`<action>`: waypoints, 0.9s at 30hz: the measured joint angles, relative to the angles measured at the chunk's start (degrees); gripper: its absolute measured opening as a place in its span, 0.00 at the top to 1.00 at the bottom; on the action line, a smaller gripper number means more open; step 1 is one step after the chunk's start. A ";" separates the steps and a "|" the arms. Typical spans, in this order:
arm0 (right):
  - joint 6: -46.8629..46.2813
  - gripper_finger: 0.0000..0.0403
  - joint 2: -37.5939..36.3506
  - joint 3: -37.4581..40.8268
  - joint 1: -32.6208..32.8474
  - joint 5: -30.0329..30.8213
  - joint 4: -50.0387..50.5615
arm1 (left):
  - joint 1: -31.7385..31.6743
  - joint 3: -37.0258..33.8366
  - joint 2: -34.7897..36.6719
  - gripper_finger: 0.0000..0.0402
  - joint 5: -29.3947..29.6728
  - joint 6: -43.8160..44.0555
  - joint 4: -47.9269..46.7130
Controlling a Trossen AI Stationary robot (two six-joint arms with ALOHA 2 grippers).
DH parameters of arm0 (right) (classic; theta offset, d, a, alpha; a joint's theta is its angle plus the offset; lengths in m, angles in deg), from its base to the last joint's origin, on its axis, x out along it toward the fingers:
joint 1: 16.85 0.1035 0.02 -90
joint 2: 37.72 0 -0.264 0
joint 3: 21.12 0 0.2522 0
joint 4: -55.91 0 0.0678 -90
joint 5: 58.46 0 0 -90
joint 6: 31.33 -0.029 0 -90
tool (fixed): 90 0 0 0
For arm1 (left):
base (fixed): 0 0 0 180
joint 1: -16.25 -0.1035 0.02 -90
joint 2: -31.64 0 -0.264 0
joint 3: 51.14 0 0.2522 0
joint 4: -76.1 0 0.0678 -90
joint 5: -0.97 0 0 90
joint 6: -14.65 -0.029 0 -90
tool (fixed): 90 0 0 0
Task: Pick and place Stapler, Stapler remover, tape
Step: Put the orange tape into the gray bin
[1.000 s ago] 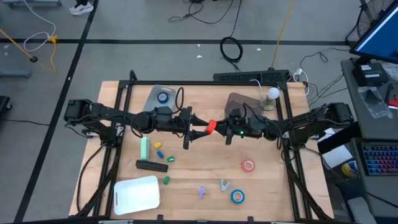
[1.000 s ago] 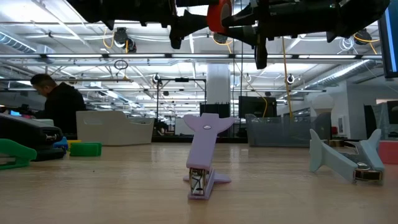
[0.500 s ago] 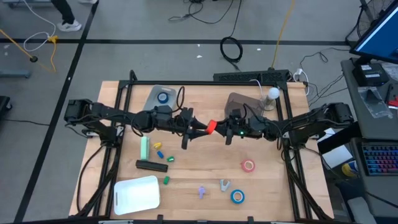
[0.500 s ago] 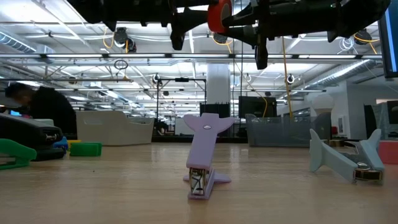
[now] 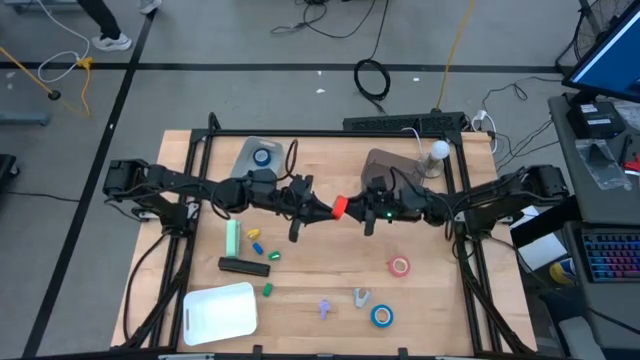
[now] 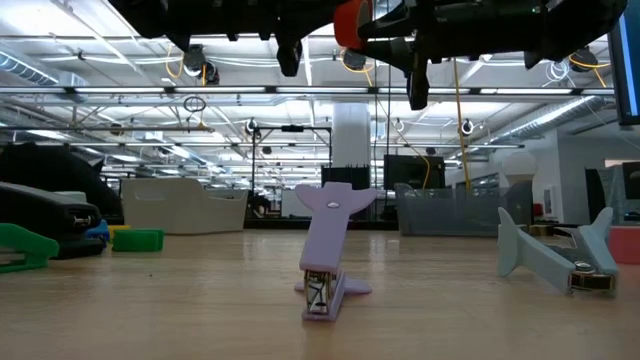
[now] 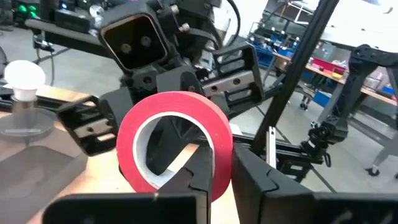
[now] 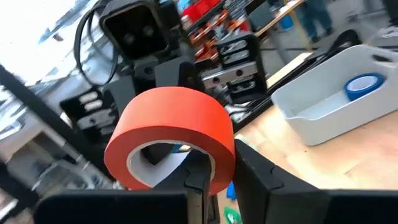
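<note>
Handover in progress mid-table, well above the wood. Red tape roll (image 5: 339,207) sits between both grippers: right gripper (image 5: 352,210) clamps one side of the ring wall, left gripper (image 5: 322,211) clamps the opposite side. Both wrist views show each arm's own fingers pinching the roll's wall, so both jaws look clenched on the same roll right now

Where the rest sits:
- blue tape (image 5: 262,156) already in the grey bin (image 5: 243,160) at the far left
- second red roll (image 5: 399,266) and second blue roll (image 5: 381,316) flat on the table, near right
- black stapler (image 5: 244,265) near left, just far of the white tray (image 5: 219,313)
- purple staple remover (image 6: 325,252) standing near centre, grey one (image 6: 556,258) to its right

Risks as I read them:
- Left grip is a thin pinch on the ring's edge. If you let go with the right before that grip is firm, the roll may pivot in the left jaws or drop
- Pull the arms apart while both hold and you fight yourself: roll deforms or snaps out of one side
- A drop from here likely lands on edge and rolls, possibly off the table or into the small coloured bits (image 5: 254,241) near the green stapler (image 5: 231,236)
- Fingertips of the two grippers are very close; any sideways drift on release could clash them

Release the right first, back it straight out, then carry left toward the bin
</note>
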 joint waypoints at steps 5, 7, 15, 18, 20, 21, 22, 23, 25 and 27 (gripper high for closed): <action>-2.10 0.82 -0.50 0.05 -0.26 -10.96 2.23 | -1.37 0.15 1.10 0.92 -2.57 0.27 -6.20; -4.08 0.79 -0.92 0.09 -0.28 -14.21 4.86 | -2.11 0.15 1.77 0.92 -4.23 0.20 -8.77; -7.17 0.72 -3.55 -0.02 0.04 -29.02 12.55 | -5.21 0.04 6.76 0.92 0.83 -1.09 -25.86; -8.02 0.72 -4.99 -0.07 0.25 -29.79 12.84 | -6.71 -0.20 9.24 0.92 6.74 -1.69 -36.23; -7.42 0.72 -5.83 -0.02 0.25 -30.01 13.58 | -7.27 -0.20 11.51 0.92 11.77 -1.69 -42.92; -7.19 0.73 -6.02 -0.02 0.17 -29.71 13.66 | -7.51 -0.20 13.01 0.92 14.01 -1.64 -46.64; -6.93 0.73 -6.42 -0.01 0.10 -29.20 14.54 | -7.66 -0.13 13.99 0.92 16.75 -1.57 -49.27; -6.81 0.73 -6.81 0.04 0.04 -29.07 14.96 | -7.87 0.00 14.55 0.92 19.91 -1.48 -51.69; -6.65 0.74 -7.17 0.03 0.06 -29.00 14.57 | -8.66 -0.15 16.01 0.92 26.77 -1.38 -58.25; -6.63 0.75 -7.10 0.02 0.07 -29.04 14.42 | -9.45 -0.20 17.03 0.92 31.97 -1.25 -62.17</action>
